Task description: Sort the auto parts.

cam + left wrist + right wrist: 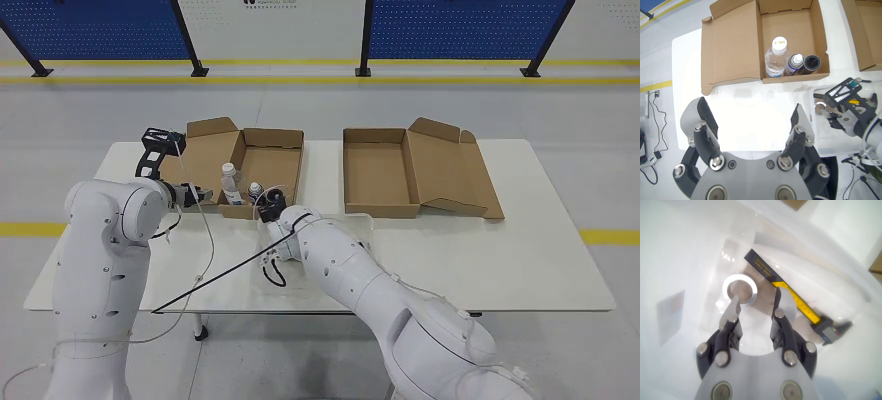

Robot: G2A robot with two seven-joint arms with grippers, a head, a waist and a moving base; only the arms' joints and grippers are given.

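Observation:
A metal ring [740,291] lies on the floor of a white bin [696,256] beside a black and yellow caliper [791,294]. My right gripper [757,294] is down inside the bin and open. One fingertip [735,303] sits in the ring's hole and the other stands outside its rim. The left wrist view shows the same right gripper [826,111] at the ring [818,108] in the bin [812,94]. My left gripper [749,106] hangs open and empty over bare table in front of the left cardboard box [730,47].
The left box [270,165] holds an upright clear bottle [776,58], a spray can [795,64] and a black cylinder [812,63] along its near wall. A second open cardboard box [380,175] stands to the right with nothing in it.

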